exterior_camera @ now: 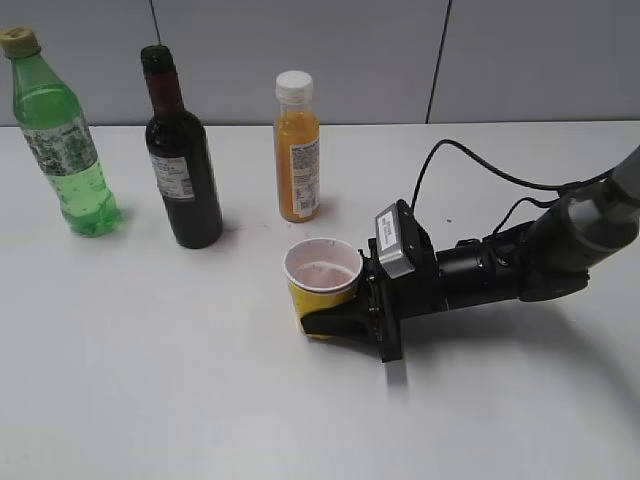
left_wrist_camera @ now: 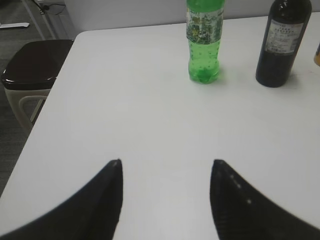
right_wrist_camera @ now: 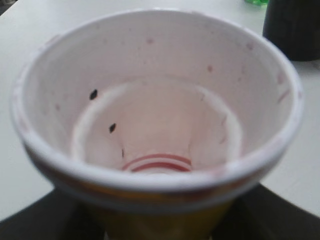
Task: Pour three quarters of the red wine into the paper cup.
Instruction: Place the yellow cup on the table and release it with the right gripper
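Exterior view showed my right gripper [exterior_camera: 322, 322] closed around the yellow paper cup [exterior_camera: 322, 278], which stood upright on the white table [exterior_camera: 180, 380], in front of the orange juice bottle [exterior_camera: 297, 150]. Its white inside had pinkish stains. My left gripper [left_wrist_camera: 165, 192] was open and held nothing. The red wine [exterior_camera: 185, 190] stood in its dark bottle, apart from the cup.

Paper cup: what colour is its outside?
Yellow, with a white rim; paper cup shows best in the exterior view.
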Action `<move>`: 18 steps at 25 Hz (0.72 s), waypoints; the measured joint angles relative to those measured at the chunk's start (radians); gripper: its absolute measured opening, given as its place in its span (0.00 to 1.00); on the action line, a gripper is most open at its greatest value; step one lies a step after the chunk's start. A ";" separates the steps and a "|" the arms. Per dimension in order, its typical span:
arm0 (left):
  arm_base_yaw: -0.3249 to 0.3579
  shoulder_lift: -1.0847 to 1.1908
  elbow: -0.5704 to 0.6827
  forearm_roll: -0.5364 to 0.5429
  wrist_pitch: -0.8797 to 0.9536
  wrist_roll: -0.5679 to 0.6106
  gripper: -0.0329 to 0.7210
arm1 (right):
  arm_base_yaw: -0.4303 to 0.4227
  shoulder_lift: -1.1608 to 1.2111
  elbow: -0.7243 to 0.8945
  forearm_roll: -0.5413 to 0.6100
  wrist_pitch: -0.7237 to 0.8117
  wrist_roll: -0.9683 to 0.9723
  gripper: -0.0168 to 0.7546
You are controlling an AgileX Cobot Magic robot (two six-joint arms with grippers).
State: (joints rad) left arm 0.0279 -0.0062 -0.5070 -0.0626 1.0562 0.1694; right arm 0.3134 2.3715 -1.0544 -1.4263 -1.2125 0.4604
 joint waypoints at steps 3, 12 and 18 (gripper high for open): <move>0.000 0.000 0.000 0.000 0.000 0.000 0.61 | 0.000 0.006 -0.001 0.000 -0.009 0.000 0.54; 0.000 0.000 0.000 0.000 0.000 0.000 0.61 | 0.000 0.006 -0.001 -0.042 -0.006 0.000 0.80; 0.000 0.000 0.000 0.000 0.000 0.000 0.61 | -0.001 0.006 -0.001 -0.091 0.015 0.001 0.80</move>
State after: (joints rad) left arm 0.0279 -0.0062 -0.5070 -0.0626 1.0562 0.1694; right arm 0.3125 2.3776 -1.0555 -1.5170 -1.1978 0.4618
